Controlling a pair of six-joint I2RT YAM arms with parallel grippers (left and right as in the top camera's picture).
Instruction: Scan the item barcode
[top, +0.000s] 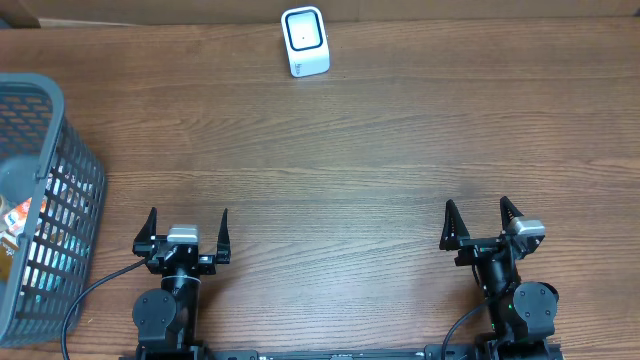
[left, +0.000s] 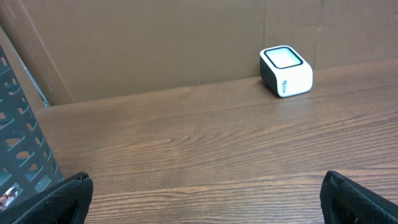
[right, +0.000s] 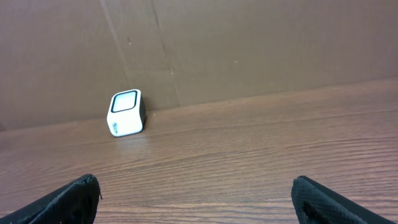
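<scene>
Wooden table (top: 350, 150), white scanner (top: 305, 42) with dark-rimmed window, maybe packets (top: 15, 215) in basket (top: 75, 200); left end effector (top: 188, 214) and right end effector (top: 477, 203) wide.

Near edge of wooden counter (top: 350, 150): left hand (top: 188, 215) and right hand (top: 478, 205), both spread wide, nothing held. Far ahead, between the two, white scanner (top: 305, 41). Left of left hand, grey mesh basket (top: 62, 205) with packets (top: 18, 218) inside.

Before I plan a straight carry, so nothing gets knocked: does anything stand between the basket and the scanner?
Nothing visible does. Overhead, only bare table lies between basket and scanner. Left gripper and right gripper stand open at the near edge, off that line.
</scene>
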